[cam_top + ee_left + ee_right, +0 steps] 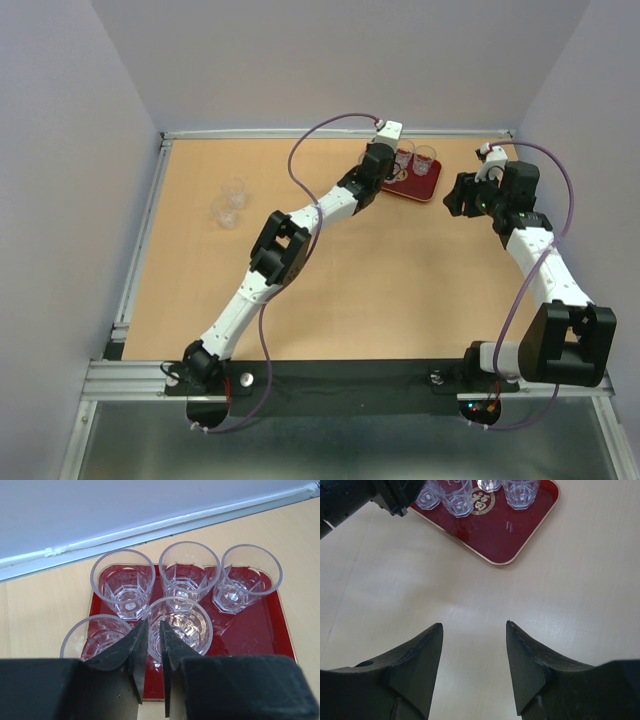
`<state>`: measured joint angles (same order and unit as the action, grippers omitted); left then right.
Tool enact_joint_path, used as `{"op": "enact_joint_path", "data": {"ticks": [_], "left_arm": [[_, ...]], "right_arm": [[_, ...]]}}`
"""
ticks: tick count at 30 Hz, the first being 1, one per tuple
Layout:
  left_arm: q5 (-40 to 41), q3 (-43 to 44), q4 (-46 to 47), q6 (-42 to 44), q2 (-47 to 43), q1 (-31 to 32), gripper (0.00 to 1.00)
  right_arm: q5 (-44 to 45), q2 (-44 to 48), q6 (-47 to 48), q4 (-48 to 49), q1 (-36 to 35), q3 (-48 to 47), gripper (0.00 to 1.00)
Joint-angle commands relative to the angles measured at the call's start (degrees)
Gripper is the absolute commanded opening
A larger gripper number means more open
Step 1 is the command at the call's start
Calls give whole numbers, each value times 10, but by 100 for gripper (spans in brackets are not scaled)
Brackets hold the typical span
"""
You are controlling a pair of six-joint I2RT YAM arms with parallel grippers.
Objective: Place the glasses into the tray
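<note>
The dark red tray (425, 190) lies at the far right of the table, and shows in the left wrist view (250, 630) and the right wrist view (510, 535). Several clear glasses stand in it. My left gripper (153, 622) is over the tray's near left part (392, 172). Its jaws are slightly open around the near rim of the centre glass (185, 625), one finger inside and one outside. Two more glasses (235, 190) (224, 213) stand on the table at the far left. My right gripper (474, 625) (455, 195) is open and empty, right of the tray.
The back wall rail (150, 527) runs just behind the tray. The table's right edge (525, 190) is close to my right arm. A purple cable (320, 135) loops above my left arm.
</note>
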<state>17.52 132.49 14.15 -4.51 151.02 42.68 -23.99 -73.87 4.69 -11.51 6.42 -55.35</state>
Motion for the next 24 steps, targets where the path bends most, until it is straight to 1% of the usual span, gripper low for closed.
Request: {"op": "enact_joint_path", "data": {"ticks": [1, 10, 14, 17, 18, 19, 20, 21, 22, 24], "left_arm": [[-4, 35, 30, -1, -6, 3, 28], [-12, 32, 43, 6, -37, 3, 38], [-18, 13, 51, 9, -82, 2, 41], [-22, -39, 70, 6, -133, 0, 43], [-23, -55, 75, 5, -148, -3, 45], [-25, -84, 78, 1, -162, -5, 45], [-32, -100, 83, -4, -192, -7, 46], [-35, -134, 88, -7, -208, -11, 49], [-41, -153, 90, -19, -242, -14, 51], [-52, -197, 95, -34, -278, -22, 56]], "right_arm": [[-2, 4, -3, 28, 5, 8, 59], [-13, 6, 0, 28, 8, 10, 59], [-26, 6, 2, 28, 8, 12, 59], [-31, 7, 5, 28, 9, 13, 59], [-34, 7, 6, 28, 9, 12, 59], [-36, 7, 8, 27, 9, 13, 59], [-38, 7, 9, 28, 9, 14, 59], [-44, 6, 14, 28, 10, 15, 59], [-47, 6, 16, 29, 10, 15, 59], [-58, 4, 20, 28, 10, 17, 59]]}}
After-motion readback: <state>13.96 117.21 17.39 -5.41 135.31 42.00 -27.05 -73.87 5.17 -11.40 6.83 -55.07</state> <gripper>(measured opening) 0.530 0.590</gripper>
